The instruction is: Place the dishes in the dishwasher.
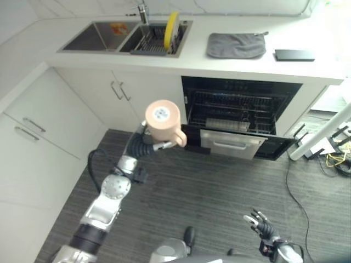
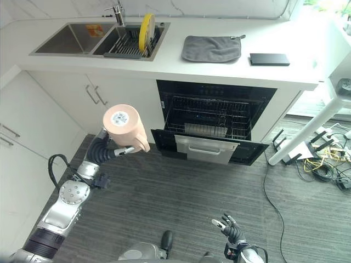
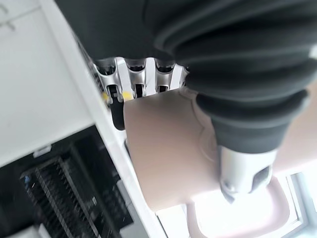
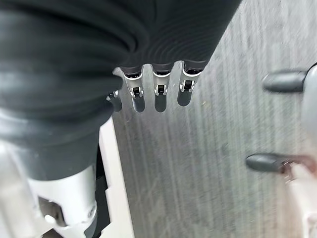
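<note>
My left hand (image 1: 143,146) is shut on a peach mug (image 1: 163,120), held up in front of the cabinets, bottom toward my head and handle toward the dishwasher. In the left wrist view my fingers (image 3: 136,79) and thumb (image 3: 242,168) clamp the mug (image 3: 163,153). The dishwasher (image 1: 238,112) stands open under the counter, to the right of the mug, with dark wire racks showing and its door (image 1: 233,143) down. A yellow plate (image 1: 171,28) stands upright in the sink's rack. My right hand (image 1: 260,223) hangs low over the floor, open and holding nothing.
A double sink (image 1: 93,35) is set in the white counter, with a grey cloth (image 1: 236,45) and a flat black slab (image 1: 294,55) to its right. White cabinets (image 1: 49,126) line the left. A white slanted post (image 1: 323,134) and loose cables (image 1: 337,159) lie to the right of the dishwasher.
</note>
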`<state>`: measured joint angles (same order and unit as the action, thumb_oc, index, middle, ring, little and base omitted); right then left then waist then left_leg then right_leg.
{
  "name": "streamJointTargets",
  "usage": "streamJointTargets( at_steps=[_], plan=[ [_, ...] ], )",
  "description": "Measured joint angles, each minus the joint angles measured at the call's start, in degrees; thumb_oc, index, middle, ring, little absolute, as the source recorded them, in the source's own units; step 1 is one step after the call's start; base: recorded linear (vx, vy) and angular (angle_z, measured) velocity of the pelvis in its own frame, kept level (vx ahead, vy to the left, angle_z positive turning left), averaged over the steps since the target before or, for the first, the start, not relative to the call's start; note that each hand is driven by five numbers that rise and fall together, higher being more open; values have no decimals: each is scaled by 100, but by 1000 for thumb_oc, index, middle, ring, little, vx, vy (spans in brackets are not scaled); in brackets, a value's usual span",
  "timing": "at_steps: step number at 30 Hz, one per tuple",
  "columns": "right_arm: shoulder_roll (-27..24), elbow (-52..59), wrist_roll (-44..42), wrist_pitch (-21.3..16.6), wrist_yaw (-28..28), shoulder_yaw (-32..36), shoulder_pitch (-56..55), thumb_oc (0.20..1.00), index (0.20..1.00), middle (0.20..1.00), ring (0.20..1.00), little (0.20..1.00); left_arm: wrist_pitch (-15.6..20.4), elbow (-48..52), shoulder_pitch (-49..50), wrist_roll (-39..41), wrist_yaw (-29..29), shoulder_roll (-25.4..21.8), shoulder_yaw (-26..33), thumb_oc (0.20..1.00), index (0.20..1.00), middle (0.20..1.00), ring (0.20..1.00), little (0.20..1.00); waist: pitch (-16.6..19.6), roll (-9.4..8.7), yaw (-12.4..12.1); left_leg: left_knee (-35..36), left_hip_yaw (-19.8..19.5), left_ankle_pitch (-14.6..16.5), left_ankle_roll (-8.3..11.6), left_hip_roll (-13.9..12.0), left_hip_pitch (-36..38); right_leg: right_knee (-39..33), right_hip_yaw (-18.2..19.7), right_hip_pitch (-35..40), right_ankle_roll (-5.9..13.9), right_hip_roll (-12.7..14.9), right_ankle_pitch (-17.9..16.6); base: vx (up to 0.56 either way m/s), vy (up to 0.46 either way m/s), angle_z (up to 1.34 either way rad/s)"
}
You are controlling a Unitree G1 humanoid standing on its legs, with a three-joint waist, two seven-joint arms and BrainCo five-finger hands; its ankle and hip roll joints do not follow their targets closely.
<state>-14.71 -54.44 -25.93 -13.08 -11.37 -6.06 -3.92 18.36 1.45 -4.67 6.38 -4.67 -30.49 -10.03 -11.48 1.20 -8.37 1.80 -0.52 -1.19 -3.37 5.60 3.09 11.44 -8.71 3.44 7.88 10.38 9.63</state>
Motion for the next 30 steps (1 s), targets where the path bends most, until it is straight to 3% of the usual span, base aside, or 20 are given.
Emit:
streamJointTargets(
  at_steps=[1, 2, 3, 6, 7, 8, 9, 11, 13, 15, 17, 18, 20, 22, 23, 25, 28, 29, 30],
  plan=[
    [-2, 54, -1, 0, -23, -1, 7, 1000, 1000, 1000, 1000, 1000, -21, -7, 9, -1, 38, 1, 1, 200, 200, 200, 200, 200, 0, -8, -21, -5, 18, 14, -36, -14, 78, 461, -6, -155, 116, 58, 100, 198, 140, -2],
    [5, 112, 6, -18, -69, -10, -6, 1000, 1000, 1000, 1000, 1000, -31, -22, 19, 0, 93, 0, -2, 200, 200, 200, 200, 200, 10, -47, 30, 2, 6, 112, -133, -69, 178, 1397, 29, -605, 263, 64, 295, 307, 164, -7],
    [13, 115, 10, -19, -91, -24, 2, 1000, 1000, 1000, 1000, 1000, -28, -68, 62, 2, 99, -4, 25, 200, 200, 200, 200, 200, 24, -90, 11, -3, 69, 172, -193, -81, 240, 1878, 32, -930, 261, 73, 311, 324, 103, -9],
    [-33, 523, 15, 30, -10, -179, -133, 1000, 1000, 1000, 1000, 1000, 5, -131, 387, 104, 97, -15, 158, 200, 200, 200, 200, 200, 75, -146, 33, 2, 304, 295, -83, -77, 410, 1491, -59, -1223, -4, 58, 129, 263, -3, -33],
    [-33, 919, 21, 63, 40, -255, -318, 1000, 1000, 1000, 1000, 1000, 8, -139, 555, 147, 70, -3, 151, 200, 200, 200, 200, 200, 104, -166, 87, 1, 333, 354, -21, -91, 493, 771, -192, -1166, -150, 96, -288, 300, -71, -21],
    [-35, 1017, 27, 177, 85, -251, -359, 1000, 1000, 1000, 1000, 1000, 25, -162, 594, 146, 37, 42, 100, 200, 200, 200, 200, 200, 160, -105, 156, -10, 296, 394, 44, -186, 500, 611, -331, -1135, -122, 43, -415, 325, -99, -5],
    [-45, 1055, 27, 248, 119, -247, -344, 1000, 1000, 1000, 1000, 1000, 36, -162, 608, 145, 31, 61, 96, 200, 200, 200, 200, 200, 192, -59, 181, -15, 290, 411, 76, -278, 486, 441, -400, -1065, -191, -48, -483, 414, -216, 5],
    [-124, 1047, 59, 454, 164, -244, -182, 1000, 1000, 1000, 1000, 1000, 82, -229, 592, 138, -36, 73, 99, 200, 200, 200, 200, 200, 193, -15, 340, -129, 304, 487, 225, -389, 475, 914, -475, -1166, -304, -81, -300, 414, -285, 9],
    [-154, 1031, 58, 619, 216, -251, -124, 1000, 1000, 1000, 1000, 1000, 130, -337, 567, 138, -90, 91, 99, 200, 200, 200, 200, 200, 195, -86, 353, -641, 590, 621, 433, -402, 370, 783, -605, -913, -450, -78, -97, 288, -219, 14],
    [-160, 956, 52, 787, 253, -379, 9, 1000, 1000, 1000, 1000, 1000, 150, -379, 497, 124, -179, 121, 98, 200, 200, 200, 200, 200, 200, -261, 340, -2191, 915, 619, 497, -476, -350, 650, -763, -770, -545, -49, 57, 284, -105, 29],
    [-173, 708, 66, 787, 246, -473, 123, 1000, 1000, 1000, 1000, 1000, 146, -363, 493, 127, -216, 120, 108, 200, 200, 200, 200, 200, 210, -245, 235, -3740, 1042, 409, 687, -790, -1053, 524, -713, -595, -784, -164, 126, 217, 47, -2],
    [-170, 498, 101, 781, 254, -472, 139, 1000, 1000, 1000, 1000, 1000, 136, -372, 518, 127, -215, 125, 96, 200, 200, 200, 200, 200, 265, -243, 190, -4057, 1014, 413, 630, -959, -1303, 255, -745, -400, -848, -273, 45, 212, 241, -16],
    [-210, 283, 135, 778, 298, -418, 34, 1000, 1000, 1000, 1000, 1000, 137, -306, 489, 145, -220, 123, 103, 200, 200, 200, 200, 200, 440, -142, 225, -3143, 1020, 475, 594, -1225, -1285, -186, -789, -128, -799, -446, -221, 187, 344, -6],
    [-304, 197, 245, 775, 376, -208, -121, 1000, 1000, 1000, 1000, 1000, 116, 1, 491, 145, -209, 122, 81, 200, 200, 200, 200, 200, 511, 78, 362, -1180, 1020, 157, 1056, -1677, -1065, -548, -895, 34, -787, -637, -393, 107, 267, 12],
    [-408, 179, 269, 764, 392, -177, -201, 1000, 1000, 1000, 1000, 1000, 119, 92, 426, 146, -210, 135, 36, 200, 200, 200, 200, 200, 472, 146, 412, -771, 904, -67, 1257, -1824, -1084, -543, -948, 22, -786, -662, -392, 88, 242, 11],
    [-503, 96, 335, 767, 492, -226, -462, 1000, 1000, 1000, 1000, 1000, 87, -21, 350, 146, -229, 151, -270, 200, 200, 200, 200, 200, 450, 152, 564, -454, 1420, -181, 1180, -2074, -933, -733, -1112, 239, -736, -577, -397, 64, 214, 13],
    [-523, -174, 336, 723, 568, -114, -575, 1000, 1000, 1000, 1000, 1000, 15, -41, 278, 138, -200, 158, -539, 200, 200, 200, 200, 200, 433, 52, 665, 40, 1700, -218, 1190, -1807, -269, -792, -1051, 330, -537, -292, -409, 66, 143, -3],
    [-511, -351, 337, 723, 568, -4, -582, 1000, 1000, 1000, 1000, 1000, -1, -34, 227, 138, -195, 175, -541, 200, 200, 200, 200, 200, 445, 94, 673, 178, 1702, -308, 1076, -1677, -56, -785, -1049, 337, -444, -265, -417, 75, 79, 3],
    [-530, -506, 353, 718, 567, 36, -610, 1000, 1000, 1000, 1000, 1000, -23, -32, 194, 141, -194, 182, -534, 200, 200, 200, 200, 200, 483, 246, 667, 210, 1686, -650, 899, -1617, 213, -760, -1059, 326, -321, -303, -395, 70, 63, 27]
  ],
)
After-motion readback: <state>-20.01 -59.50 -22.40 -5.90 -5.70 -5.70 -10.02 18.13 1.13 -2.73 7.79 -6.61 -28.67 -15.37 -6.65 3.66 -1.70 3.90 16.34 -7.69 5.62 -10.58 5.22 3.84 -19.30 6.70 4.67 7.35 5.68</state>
